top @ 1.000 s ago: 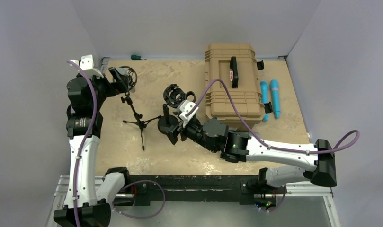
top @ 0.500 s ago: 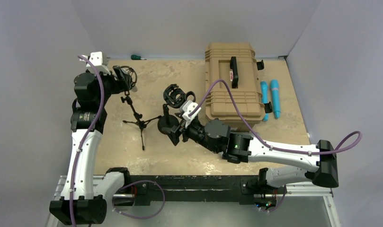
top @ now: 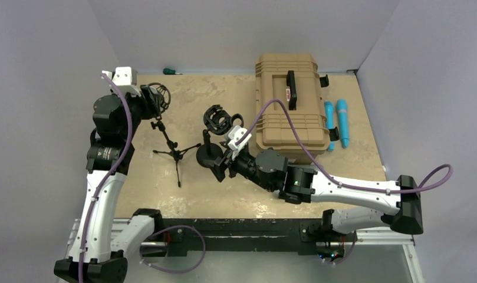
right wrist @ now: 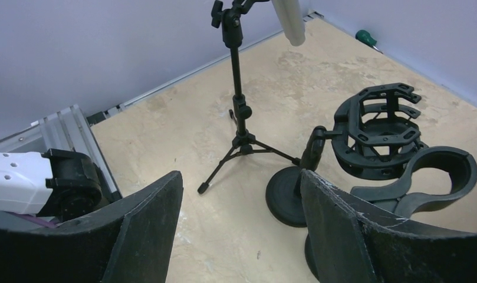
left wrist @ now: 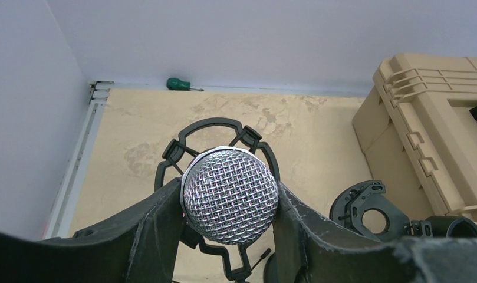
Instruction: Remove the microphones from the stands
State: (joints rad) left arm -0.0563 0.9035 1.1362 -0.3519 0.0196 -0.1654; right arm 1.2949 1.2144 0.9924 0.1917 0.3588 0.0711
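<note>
At the far left of the bench (top: 224,194), the mic (left wrist: 230,194) is seated in the ring mount (left wrist: 215,125) on top of the tripod stand (top: 176,154). The left claw (top: 150,99) is clenched on the mic's mesh head, with one finger pressed against each side. The mic's long axis is pointed straight back at this claw, head first, and its body is passed through the ring behind. A pull along that axis, toward the left arm and out of the ring, is therefore judged to be what the removal turns on. A sideways pull would be expected to tip the light tripod. A green screwdriver (top: 170,71) is seen by the back wall.

Nearer the middle, a second, round-based stand (top: 209,154) is placed, and its mount (top: 218,119) is empty. Just beside its base the right claw (top: 219,168) is held released, with nothing between its fingers; it is well apart from the mic, so the left arm is the nearer.

To the right, a tan case (top: 286,106) is shut, so its contents cannot be told. Two blue sticks (top: 336,124) are laid beside it.
</note>
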